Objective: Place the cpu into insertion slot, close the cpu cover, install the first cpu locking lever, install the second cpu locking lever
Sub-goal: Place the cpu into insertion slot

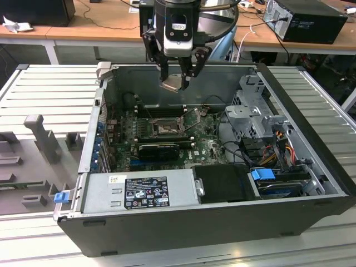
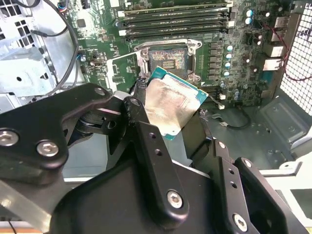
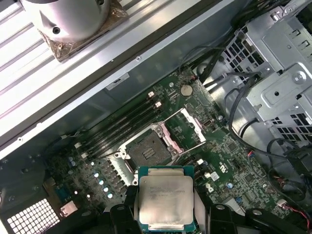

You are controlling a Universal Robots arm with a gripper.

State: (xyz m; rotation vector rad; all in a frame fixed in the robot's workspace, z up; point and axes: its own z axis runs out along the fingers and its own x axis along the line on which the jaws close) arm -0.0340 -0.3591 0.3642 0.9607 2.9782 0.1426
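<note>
Cpu (image 3: 165, 200) in fingers (image 2: 144, 126), perhaps over slot (image 3: 147, 152)

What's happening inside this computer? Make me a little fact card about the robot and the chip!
holder: black robot fingers, shut on the chip's edges
chip: small flat square silver-tan cpu, held in the air above the green board
slot: square dark insertion slot with a silver metal rim, empty
cover: thin silver metal cpu cover frame, swung open beside the slot
place: open dark metal computer case
</note>
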